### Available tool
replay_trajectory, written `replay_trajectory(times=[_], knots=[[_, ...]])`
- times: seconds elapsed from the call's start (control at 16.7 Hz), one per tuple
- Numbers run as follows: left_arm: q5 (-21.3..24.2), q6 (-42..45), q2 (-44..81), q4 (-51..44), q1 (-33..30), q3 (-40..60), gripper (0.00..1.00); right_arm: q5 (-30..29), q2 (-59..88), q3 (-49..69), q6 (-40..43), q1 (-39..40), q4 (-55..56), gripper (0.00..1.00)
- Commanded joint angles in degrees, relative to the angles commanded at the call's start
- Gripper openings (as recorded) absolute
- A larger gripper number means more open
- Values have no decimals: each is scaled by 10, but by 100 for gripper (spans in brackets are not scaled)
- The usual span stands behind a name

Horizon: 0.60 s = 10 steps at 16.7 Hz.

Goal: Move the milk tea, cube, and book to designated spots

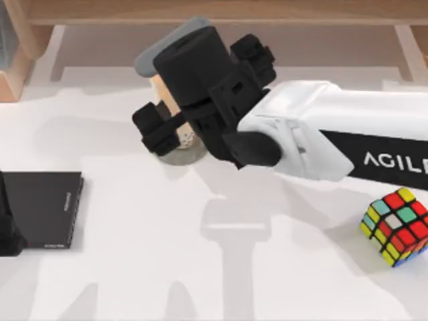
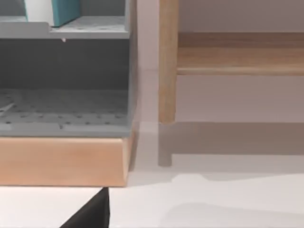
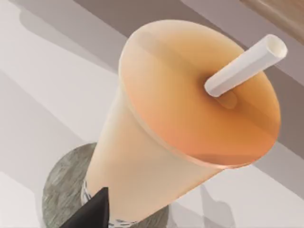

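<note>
The milk tea (image 3: 180, 118), a tall orange-tan cup with a white straw, stands upright on the round grey speckled disc (image 1: 182, 158). My right gripper (image 1: 170, 130) is open around the cup's lower part, one dark fingertip (image 3: 92, 211) by its base. The cube (image 1: 396, 226) lies on the table at the right, below my right arm. The flat black slab (image 1: 43, 208) lies at the left with nothing on it. My left gripper (image 1: 7, 231) is parked at the slab's left edge, open, one fingertip (image 2: 92, 211) in view. The book (image 2: 52, 12), light blue with white pages, stands on a grey shelf (image 2: 71, 31).
A wooden shelf unit (image 2: 167, 61) and its grey perforated rack (image 2: 61, 104) stand along the table's back edge. A grey rounded shape (image 1: 167, 47) shows behind my right wrist. The white arm (image 1: 321, 144) spans the right half of the table.
</note>
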<state>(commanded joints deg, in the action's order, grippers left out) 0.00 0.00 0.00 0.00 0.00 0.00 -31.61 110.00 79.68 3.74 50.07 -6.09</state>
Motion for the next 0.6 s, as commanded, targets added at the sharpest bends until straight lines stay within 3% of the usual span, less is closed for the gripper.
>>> replay_trajectory(times=[0.3,0.6], knots=[[0,0,0,0,0,0,100,148,-79,-25,35,-110,-306,100],[0,0,0,0,0,0,100,260,-124,-61,61,-245,-492,100]])
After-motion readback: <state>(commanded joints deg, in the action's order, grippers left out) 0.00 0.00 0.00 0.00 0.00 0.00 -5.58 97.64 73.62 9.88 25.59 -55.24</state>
